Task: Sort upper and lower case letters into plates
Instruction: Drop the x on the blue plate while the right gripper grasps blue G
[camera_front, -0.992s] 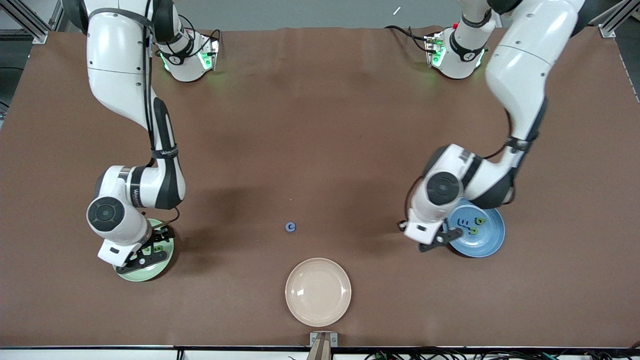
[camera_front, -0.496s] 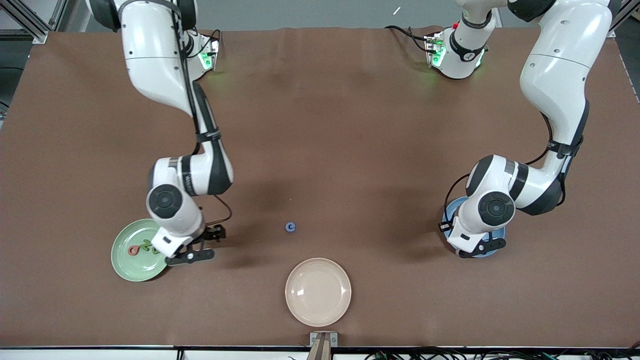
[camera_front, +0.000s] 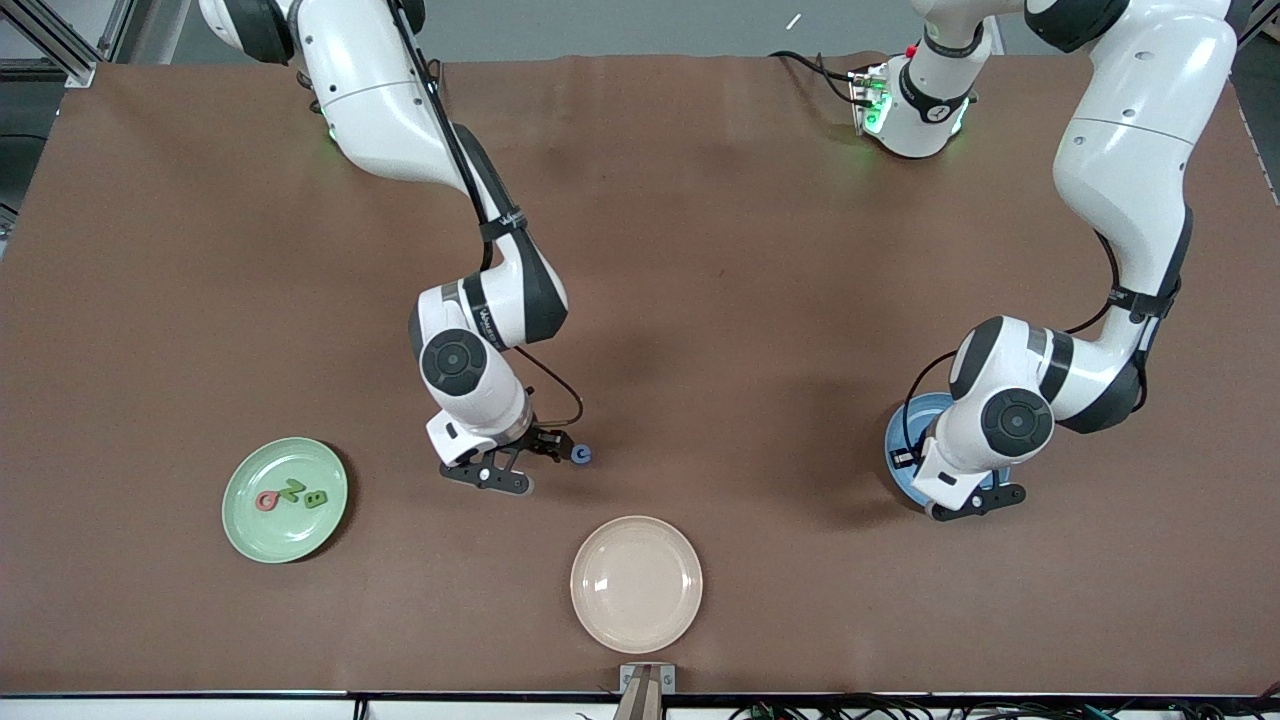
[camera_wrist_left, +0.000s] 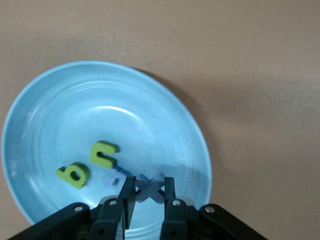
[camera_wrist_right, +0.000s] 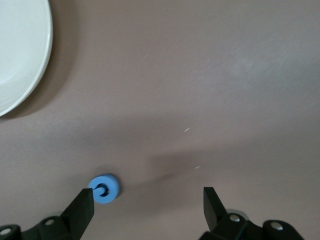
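cream plate lies nearest the camera, bare. the right gripper has left the green plate, which holds three letters, and now hangs jaws apart by the blue c, the last loose letter. the left gripper stays over the blue plate, jaws clamped on a blue x; release looks pending.

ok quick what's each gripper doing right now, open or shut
Left gripper: shut on the blue x letter, over the blue plate.
Right gripper: open, holding nothing, low beside the blue c letter.
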